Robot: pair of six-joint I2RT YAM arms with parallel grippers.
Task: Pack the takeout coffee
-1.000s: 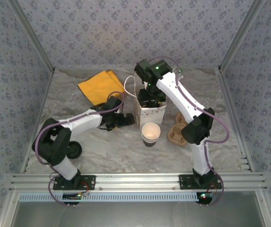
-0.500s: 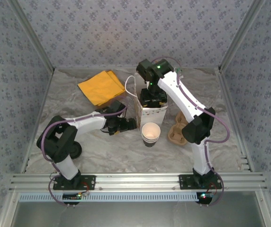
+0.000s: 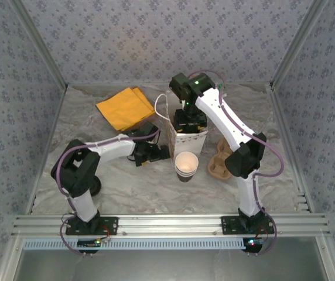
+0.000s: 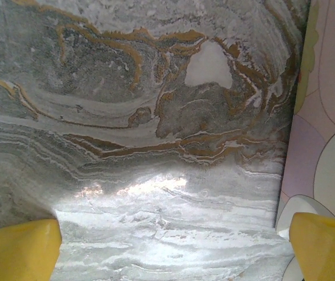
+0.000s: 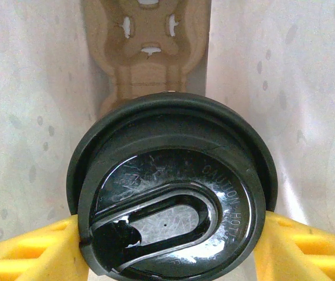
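**A:** Overhead, where was the cup?
**B:** The cup (image 3: 186, 164) stood open near the middle of the table (image 3: 129, 186), just in front of the bag (image 3: 188, 140), with a carrier (image 3: 217, 164) to its right. The right gripper (image 3: 189, 124) was down in the bag's mouth, and the left gripper (image 3: 159, 153) was low by the bag's left side.
**A:** Left wrist?
**B:** Its yellow fingers (image 4: 16, 253) were spread wide over bare marbled table, one beside the bag's printed wall.
**A:** Right wrist?
**B:** Its fingers (image 5: 33, 249) clamped a black lid (image 5: 173, 193) from both sides inside the bag, with brown cardboard (image 5: 147, 35) beyond.
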